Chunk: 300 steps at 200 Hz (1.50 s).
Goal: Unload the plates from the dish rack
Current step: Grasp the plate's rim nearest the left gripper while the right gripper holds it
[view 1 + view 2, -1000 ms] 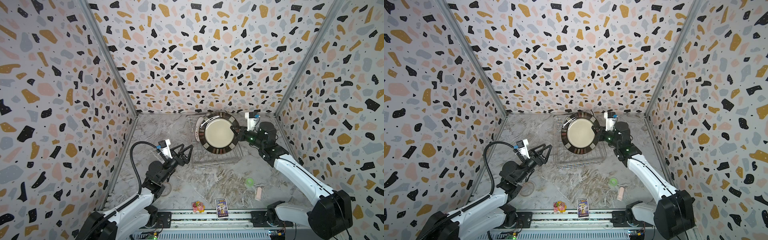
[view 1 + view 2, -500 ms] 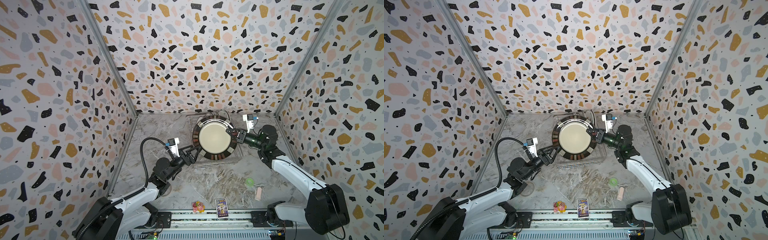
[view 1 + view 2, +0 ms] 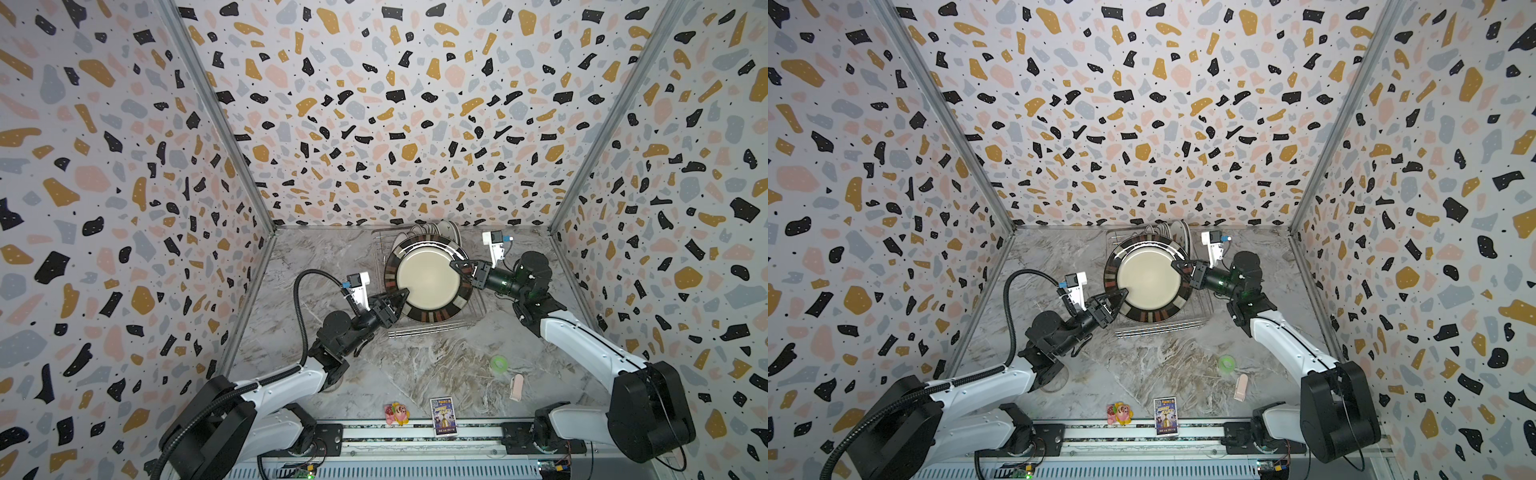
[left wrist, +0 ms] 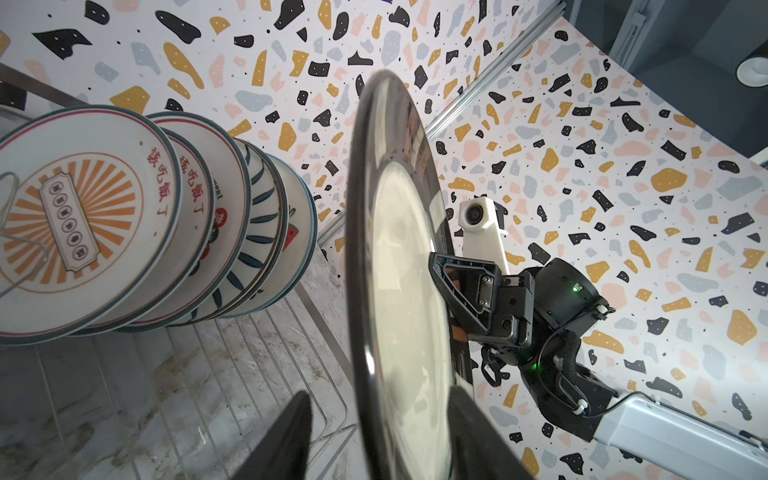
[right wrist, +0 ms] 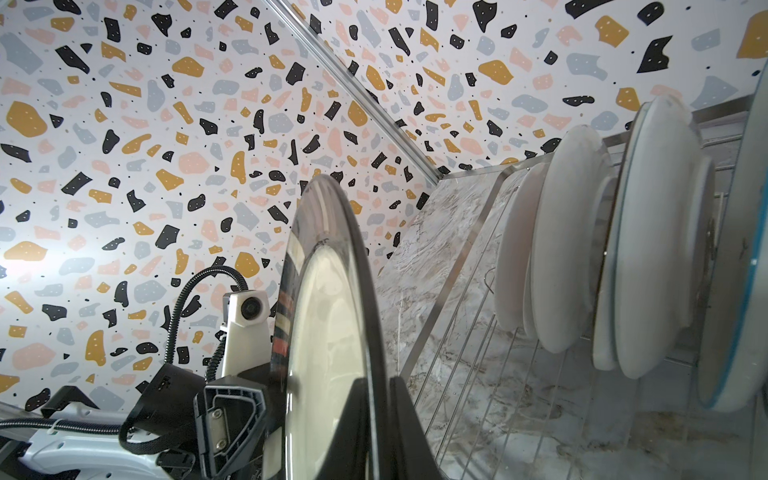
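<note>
A brown-rimmed cream plate [image 3: 428,282] [image 3: 1148,282] hangs upright above the dish rack [image 3: 436,328] [image 3: 1158,328]. My right gripper [image 3: 457,270] [image 5: 378,382] is shut on its right rim. My left gripper [image 3: 401,300] [image 4: 378,395] straddles the lower left rim, jaws open. One finger lies over the cream face [image 4: 399,249], while the other stands clear of the back. Several more plates [image 4: 83,216] [image 5: 569,249] lean together at the rack's far end, the nearest bearing an orange sunburst.
A small green round thing [image 3: 498,363], a pink piece [image 3: 517,386], a picture card [image 3: 444,415] and a little toy [image 3: 397,413] lie on the marble floor near the front rail. Speckled walls close in the left, right and back.
My left gripper reached in from the left to the plate's rim and its jaws narrowed around it. The right gripper brought the plate a little forward and left, away from the others.
</note>
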Motion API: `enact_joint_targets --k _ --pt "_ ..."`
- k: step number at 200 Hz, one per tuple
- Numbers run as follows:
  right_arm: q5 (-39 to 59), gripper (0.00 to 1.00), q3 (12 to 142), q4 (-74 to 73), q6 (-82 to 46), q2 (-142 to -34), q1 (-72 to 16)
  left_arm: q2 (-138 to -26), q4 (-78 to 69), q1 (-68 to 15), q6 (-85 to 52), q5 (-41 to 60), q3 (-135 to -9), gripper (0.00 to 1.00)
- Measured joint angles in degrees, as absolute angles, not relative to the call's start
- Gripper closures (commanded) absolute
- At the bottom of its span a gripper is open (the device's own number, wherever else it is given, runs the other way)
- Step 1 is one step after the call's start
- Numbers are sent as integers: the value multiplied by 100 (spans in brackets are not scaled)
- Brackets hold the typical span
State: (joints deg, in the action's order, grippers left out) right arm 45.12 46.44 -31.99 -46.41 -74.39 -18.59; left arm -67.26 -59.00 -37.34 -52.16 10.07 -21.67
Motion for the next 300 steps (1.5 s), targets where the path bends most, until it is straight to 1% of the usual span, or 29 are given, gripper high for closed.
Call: enact_joint_targets --k 19,44,53,70,93,105,138,142,152,178,188,191,194,204,219,220,221,228,232,233,234,238,239,240,300 --pt "4477 100 4644 -3188 -4587 -7498 -1914 -6726 -5927 -3736 -5258 915 -2167 69" --pt "4342 100 4644 -3111 -4484 -7585 -2016 -6731 -5837 -3736 -5328 775 -2161 73" --pt "4287 100 4644 -3083 -4438 -7592 -2051 -6731 -5774 -3736 -5336 716 -2158 75" --pt "4198 100 4646 -3039 -4322 -7592 -2110 -6733 -5671 -3734 -5387 587 -2154 84" --pt "4145 100 4670 -3041 -4099 -7612 -2167 -6757 -5590 -3730 -5535 414 -2134 85" --pt "4136 100 4700 -3039 -4058 -7660 -2176 -6759 -5579 -3730 -5651 366 -2134 91" --pt "4134 92 4792 -3022 -4003 -7787 -2191 -6757 -5605 -3726 -5953 268 -2093 98" --pt "4134 90 4801 -3022 -4001 -7797 -2198 -6757 -5616 -3726 -5975 257 -2088 100" --pt "4134 85 4812 -3011 -3992 -7815 -2211 -6757 -5629 -3726 -6027 242 -2069 100" --pt "4082 78 4816 -2991 -3983 -7876 -2265 -6757 -5607 -3730 -6071 200 -2021 100" --pt "4084 72 4816 -2995 -3966 -7909 -2276 -6757 -5572 -3730 -6084 193 -2010 100" --pt "4088 67 4816 -2998 -3986 -7922 -2281 -6757 -5566 -3730 -6093 191 -2005 100" --pt "4091 65 4816 -3004 -3966 -7926 -2281 -6757 -5557 -3730 -6093 189 -2001 100" --pt "4104 55 4829 -3009 -3962 -7959 -2294 -6757 -5505 -3732 -6108 183 -1984 100" --pt "4156 35 4880 -3015 -3957 -8007 -2305 -6759 -5417 -3736 -6125 183 -1940 100" --pt "4156 32 4882 -3015 -3951 -8012 -2305 -6759 -5404 -3734 -6128 180 -1935 100" --pt "4156 32 4882 -3015 -3951 -8012 -2305 -6759 -5404 -3734 -6128 180 -1935 100" --pt "4163 22 4904 -3017 -3940 -8027 -2311 -6759 -5380 -3736 -6143 180 -1909 100" --pt "4182 19 4906 -3039 -3929 -8031 -2311 -6759 -5360 -3736 -6147 178 -1907 100" --pt "4182 15 4906 -3050 -3938 -8031 -2311 -6759 -5354 -3736 -6147 178 -1905 100" --pt "4182 15 4906 -3050 -3938 -8031 -2311 -6759 -5354 -3736 -6147 178 -1905 100" --pt "4182 6 4912 -3048 -3916 -8034 -2314 -6759 -5323 -3736 -6145 176 -1900 100" --pt "4191 1 4912 -3055 -3920 -8034 -2316 -6759 -5310 -3736 -6152 176 -1900 100" --pt "4193 0 4912 -3059 -3933 -8034 -2316 -6759 -5301 -3736 -6154 176 -1900 100" --pt "4106 1 4925 -3068 -3815 -8025 -2290 -6746 -5061 -3730 -6228 117 -1900 100"
